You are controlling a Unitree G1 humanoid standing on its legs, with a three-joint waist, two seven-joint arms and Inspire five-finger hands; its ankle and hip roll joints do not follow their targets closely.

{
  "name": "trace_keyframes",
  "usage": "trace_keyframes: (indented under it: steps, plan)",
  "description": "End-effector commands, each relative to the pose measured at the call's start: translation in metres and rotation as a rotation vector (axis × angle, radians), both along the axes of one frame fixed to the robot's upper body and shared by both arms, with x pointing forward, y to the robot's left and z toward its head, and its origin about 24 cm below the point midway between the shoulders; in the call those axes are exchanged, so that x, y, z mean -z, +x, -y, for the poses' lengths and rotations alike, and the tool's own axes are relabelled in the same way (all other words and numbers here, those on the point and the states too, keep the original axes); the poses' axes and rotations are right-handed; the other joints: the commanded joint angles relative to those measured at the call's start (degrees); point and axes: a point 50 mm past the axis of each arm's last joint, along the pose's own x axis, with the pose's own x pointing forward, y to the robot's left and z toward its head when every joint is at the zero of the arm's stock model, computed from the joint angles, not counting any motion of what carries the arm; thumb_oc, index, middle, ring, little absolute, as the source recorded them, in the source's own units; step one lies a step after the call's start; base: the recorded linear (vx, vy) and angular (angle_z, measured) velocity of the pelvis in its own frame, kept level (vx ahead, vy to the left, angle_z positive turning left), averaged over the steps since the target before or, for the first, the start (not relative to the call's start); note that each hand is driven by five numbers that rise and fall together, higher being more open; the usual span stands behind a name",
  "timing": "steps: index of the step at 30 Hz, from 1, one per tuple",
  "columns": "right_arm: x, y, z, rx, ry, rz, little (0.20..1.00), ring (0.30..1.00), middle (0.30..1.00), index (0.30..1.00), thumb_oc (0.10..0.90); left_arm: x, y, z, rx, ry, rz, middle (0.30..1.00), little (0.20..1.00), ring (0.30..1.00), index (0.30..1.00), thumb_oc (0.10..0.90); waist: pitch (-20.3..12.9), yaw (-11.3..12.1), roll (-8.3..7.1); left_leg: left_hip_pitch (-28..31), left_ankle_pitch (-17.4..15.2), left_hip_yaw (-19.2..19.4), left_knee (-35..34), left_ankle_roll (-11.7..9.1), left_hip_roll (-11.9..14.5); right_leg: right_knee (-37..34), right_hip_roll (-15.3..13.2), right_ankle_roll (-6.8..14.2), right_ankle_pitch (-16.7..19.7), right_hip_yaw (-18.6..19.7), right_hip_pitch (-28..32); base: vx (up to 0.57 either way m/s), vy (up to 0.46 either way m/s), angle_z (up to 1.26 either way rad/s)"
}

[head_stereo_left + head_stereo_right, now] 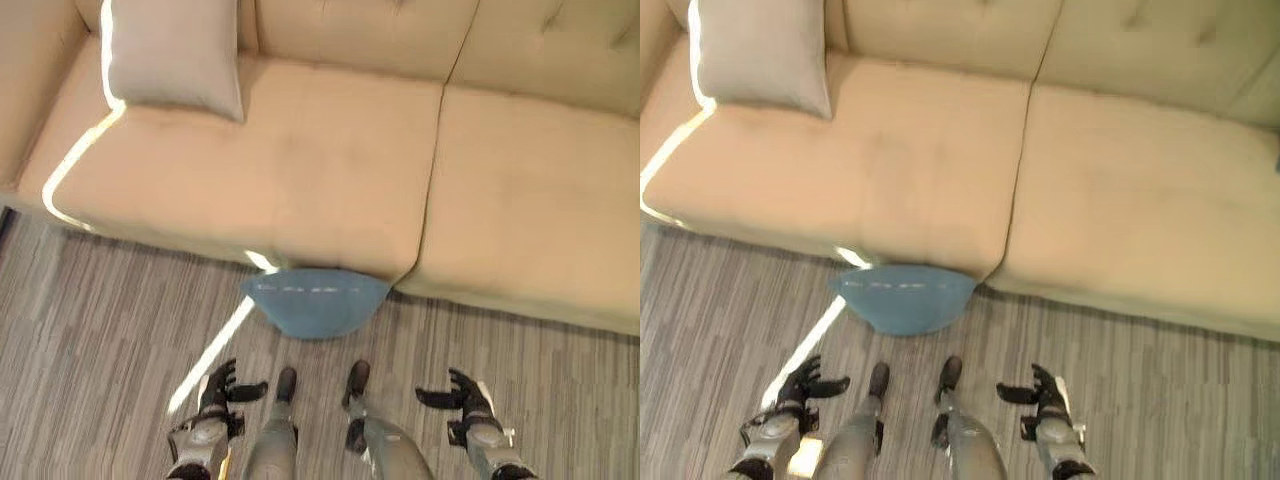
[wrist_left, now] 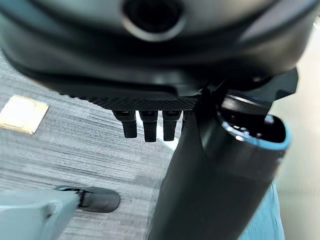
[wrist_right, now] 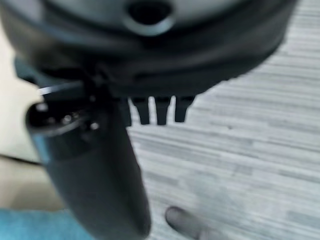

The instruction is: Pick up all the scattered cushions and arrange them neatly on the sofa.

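Left eye view, starting nearest the robot: both hands hang low over the striped floor (image 1: 110,320), well short of the sofa. The left hand (image 1: 218,390) has its fingers spread and relaxed with the thumb out, holding nothing. The right hand (image 1: 462,393) is the same, wide and empty. The wrist views back that up, with short straight fingertips over bare floor.

Next out is the blue cushion (image 1: 315,300), standing on the floor right against the sofa's front edge, roughly in front of the seam between the two seat pads. It looks to be standing on edge, so I only see a bowl-shaped chunk of it. Its long axis runs along the sofa front, side to side, with the rounded edge bulging toward the robot.

Farther back, the sofa (image 1: 520,190) already has a grey cushion (image 1: 175,55) leaning upright against the backrest at its left end, so that one looks done.

My read: partway there. The blue one hasn't been picked up, and it'd go somewhere on the open seat beside the grey one.
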Motion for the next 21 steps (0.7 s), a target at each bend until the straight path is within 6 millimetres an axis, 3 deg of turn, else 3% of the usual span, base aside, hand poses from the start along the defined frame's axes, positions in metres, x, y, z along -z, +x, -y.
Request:
trace_keyframes:
  steps: [1, 5, 7, 8, 10, 13, 16, 21]
  plan:
    - [-0.019, 0.009, 0.004, 0.047, -0.012, 0.144, 0.9, 0.9, 0.9, 0.9, 0.8, -0.02, 0.009, -0.015, -0.126, 0.001, 0.153, 0.9, 0.9, 0.9, 0.9, 0.8, -4.0, 0.3, -2.16, -1.5, -1.9, 3.7, 0.0, 1.2, -3.7, 2.1, -4.9, 6.9, -5.2, 3.6, 0.0, -0.05, -0.01, 0.1]
    - [-0.081, 0.062, -0.012, 0.007, -0.011, 0.41, 0.9, 0.9, 0.9, 0.9, 0.8, -0.069, 0.052, -0.006, -0.124, -0.031, 0.378, 0.9, 0.9, 0.9, 0.9, 0.8, -2.6, 0.1, -1.27, -10.7, -1.6, 4.4, 3.0, 1.1, -3.9, 7.0, -6.4, 6.9, -5.8, 4.8, -10.2, -0.14, 0.066, 0.02]
    - [-0.092, 0.069, -0.013, 0.0, -0.013, 0.451, 0.9, 0.9, 0.9, 0.9, 0.8, -0.077, 0.057, -0.004, -0.115, -0.035, 0.411, 0.9, 0.9, 0.9, 0.9, 0.8, -2.5, 0.0, -1.14, -12.3, -1.7, 4.4, 3.7, 1.1, -4.0, 8.0, -6.7, 6.8, -5.9, 5.0, -11.9, -0.07, 0.047, 0.04]
    - [-0.118, 0.085, -0.017, -0.012, -0.016, 0.545, 0.9, 0.9, 0.9, 0.9, 0.8, -0.096, 0.071, -0.001, -0.098, -0.034, 0.48, 0.9, 0.9, 0.9, 0.9, 0.8, -2.2, -0.3, -0.9, -15.3, -1.9, 4.7, 4.8, 1.2, -4.1, 9.6, -7.1, 6.8, -6.2, 5.8, -15.2, -0.07, 0.067, 0.1]
    - [-0.143, 0.098, -0.024, -0.035, -0.021, 0.629, 0.9, 0.9, 0.9, 0.9, 0.8, -0.114, 0.082, 0.003, -0.076, -0.024, 0.543, 0.9, 0.9, 0.9, 0.9, 0.8, -2.2, -0.5, -0.9, -18.5, -2.2, 4.7, 6.2, 1.4, -4.1, 10.9, -7.6, 7.0, -6.2, 6.4, -18.4, -0.07, 0.074, 0.1]
    - [-0.162, 0.106, -0.031, -0.062, -0.024, 0.693, 0.9, 0.9, 0.9, 0.9, 0.8, -0.13, 0.089, 0.007, -0.05, -0.006, 0.594, 0.9, 0.9, 0.9, 0.9, 0.8, -2.4, -0.6, -0.86, -21.4, -2.6, 4.9, 7.6, 1.7, -4.3, 12.1, -8.0, 7.1, -6.3, 7.0, -21.1, -0.02, 0.046, 0.05]
    - [-0.196, 0.12, -0.044, -0.117, -0.051, 0.789, 0.9, 0.9, 0.9, 0.9, 0.8, -0.156, 0.102, 0.015, -0.008, 0.027, 0.67, 0.9, 0.9, 0.9, 0.9, 0.8, -2.3, -0.8, -1.01, -24.7, -2.9, 4.9, 8.3, 2.0, -4.5, 12.9, -8.8, 7.5, -6.2, 7.7, -24.6, -0.02, 0.059, 0.04]
    - [-0.218, 0.129, -0.061, -0.165, -0.055, 0.847, 0.9, 0.9, 0.9, 0.9, 0.8, -0.178, 0.114, 0.025, 0.031, 0.047, 0.728, 0.9, 0.9, 0.9, 0.9, 0.8, -1.6, -0.9, -1.2, -26.5, -2.7, 4.9, 7.6, 2.2, -4.8, 12.4, -9.2, 8.1, -5.6, 8.1, -26.3, 0.0, 0.01, 0.0]
